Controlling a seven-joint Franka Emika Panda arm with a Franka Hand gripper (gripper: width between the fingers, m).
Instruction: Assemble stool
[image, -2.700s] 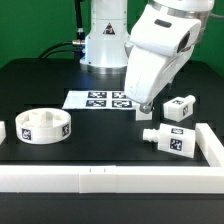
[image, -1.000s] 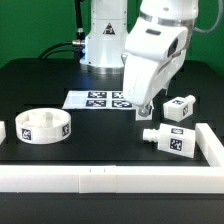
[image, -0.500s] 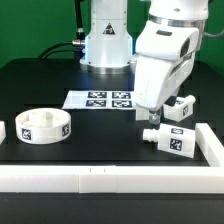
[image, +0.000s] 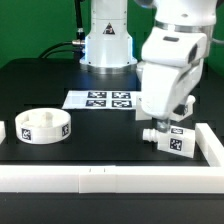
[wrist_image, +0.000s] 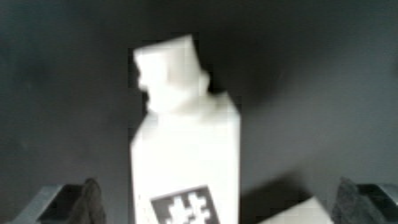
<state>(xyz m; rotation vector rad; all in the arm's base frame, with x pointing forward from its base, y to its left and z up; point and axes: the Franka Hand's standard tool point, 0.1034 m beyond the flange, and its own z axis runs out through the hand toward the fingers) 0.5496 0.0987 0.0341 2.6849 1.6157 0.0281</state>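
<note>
Exterior cam: sits front of black tabletop (image: 60, 85), bit raised, faces white robot base (image: 107, 45), mid range. Wrist cam: looks straight down, super close, blurry. Overlap: white blocky plastic leg with black-and-white tag (image: 175, 141), same leg (wrist_image: 185, 150), plus corner of second white block.

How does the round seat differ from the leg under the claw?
The seat is a round hollow ring; the leg is a blocky bar with a peg end. The seat sits at the exterior view's left; the leg lies on its side at its right, under the claw. Both are white and tagged.
</note>
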